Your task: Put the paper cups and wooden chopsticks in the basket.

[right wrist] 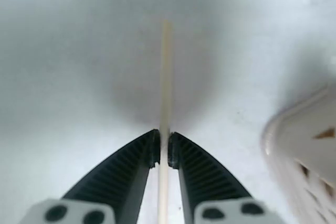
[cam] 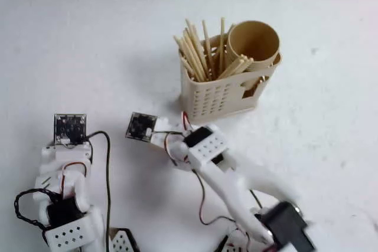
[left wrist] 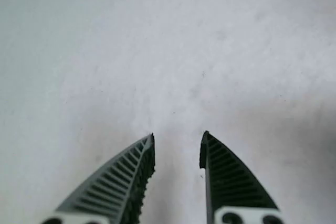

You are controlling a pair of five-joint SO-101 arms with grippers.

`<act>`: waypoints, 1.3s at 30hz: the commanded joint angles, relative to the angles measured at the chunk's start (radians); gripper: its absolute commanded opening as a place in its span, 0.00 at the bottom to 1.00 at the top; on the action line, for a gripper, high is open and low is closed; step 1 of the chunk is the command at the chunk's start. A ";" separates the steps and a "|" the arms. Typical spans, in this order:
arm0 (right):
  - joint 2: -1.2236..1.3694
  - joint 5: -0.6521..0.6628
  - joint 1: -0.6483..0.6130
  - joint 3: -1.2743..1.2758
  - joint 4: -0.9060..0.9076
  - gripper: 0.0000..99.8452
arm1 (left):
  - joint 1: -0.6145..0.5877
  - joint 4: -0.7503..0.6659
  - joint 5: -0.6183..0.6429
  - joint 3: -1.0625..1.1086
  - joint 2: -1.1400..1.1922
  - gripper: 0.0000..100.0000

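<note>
The left end effector [left wrist: 178, 136] hangs over the white tabletop [left wrist: 157, 51], its dark ribbed fingers spread apart with nothing between them. The right end effector [right wrist: 164, 139] is pinching a single pale wooden chopstick [right wrist: 166, 77], near the cream slotted plastic basket [cam: 220, 100]. Farther back, that basket holds a bundle of wooden chopsticks [cam: 198, 51] and a tan paper cup [cam: 254, 42].

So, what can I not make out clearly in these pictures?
1. Right wrist view: the chopstick held in the right jaws is cut off by the picture's edge, so its near end cannot be seen.
2. Right wrist view: the basket is blurred and cut by the edge.
3. High view: the basket's floor is hidden by the chopsticks and the cup; whether several cups are stacked cannot be told.
</note>
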 commanded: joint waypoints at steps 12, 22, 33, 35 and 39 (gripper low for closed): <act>-0.912 -0.140 0.013 -0.103 0.136 0.02 | 0.013 0.002 -0.009 -0.005 -0.013 0.15; -0.545 -0.132 0.005 -0.114 0.275 0.06 | 0.013 0.003 -0.009 -0.005 -0.013 0.15; 0.170 -0.058 0.008 -0.121 -0.022 0.17 | 0.013 0.003 -0.009 -0.005 -0.013 0.15; 0.243 -0.046 0.010 -0.123 -0.051 0.17 | 0.013 0.003 -0.009 -0.005 -0.013 0.15; 0.274 -0.043 0.010 -0.158 -0.024 0.17 | 0.013 0.003 -0.009 -0.005 -0.013 0.15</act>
